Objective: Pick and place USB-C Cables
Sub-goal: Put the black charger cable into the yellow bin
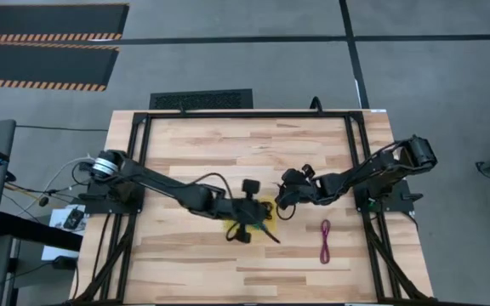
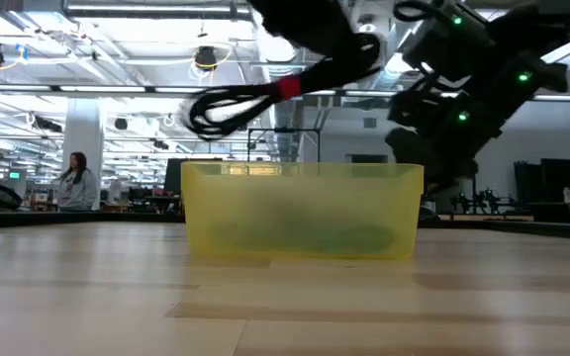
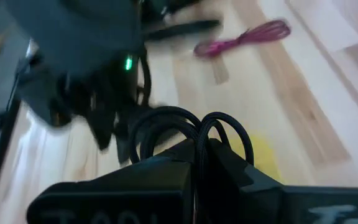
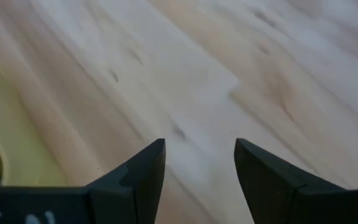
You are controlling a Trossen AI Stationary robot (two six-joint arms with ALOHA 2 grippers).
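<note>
My left gripper (image 1: 264, 212) hangs over the yellow tray (image 1: 260, 223) at mid-table and is shut on a black USB-C cable bundle with a red band (image 2: 287, 87), held above the tray (image 2: 303, 211). The bundle's loops (image 3: 166, 121) stick out past the fingers. My right gripper (image 4: 199, 168) is open and holds nothing. It hovers just right of the tray over bare wood (image 1: 289, 194). A magenta cable (image 1: 325, 240) lies flat on the table to the tray's right, also seen in the left wrist view as the magenta cable (image 3: 241, 38). A greenish shape (image 2: 339, 237) shows through the tray wall. My left gripper pinches the black bundle between its two shut fingers, with the looped end (image 3: 219, 124) standing out beyond the fingertips. The bundle is lifted clear above the tray, and its longer loop (image 2: 221, 109) droops to one side of the red band. The contact spot itself is hidden by the fingers.
The right arm (image 2: 463, 89) stands close to the left gripper, just right of the tray. A black frame (image 1: 139, 170) runs around the table's edges. Bare wood lies toward the near edge (image 1: 228, 272) and the far edge. People stand in the room behind (image 2: 72, 178).
</note>
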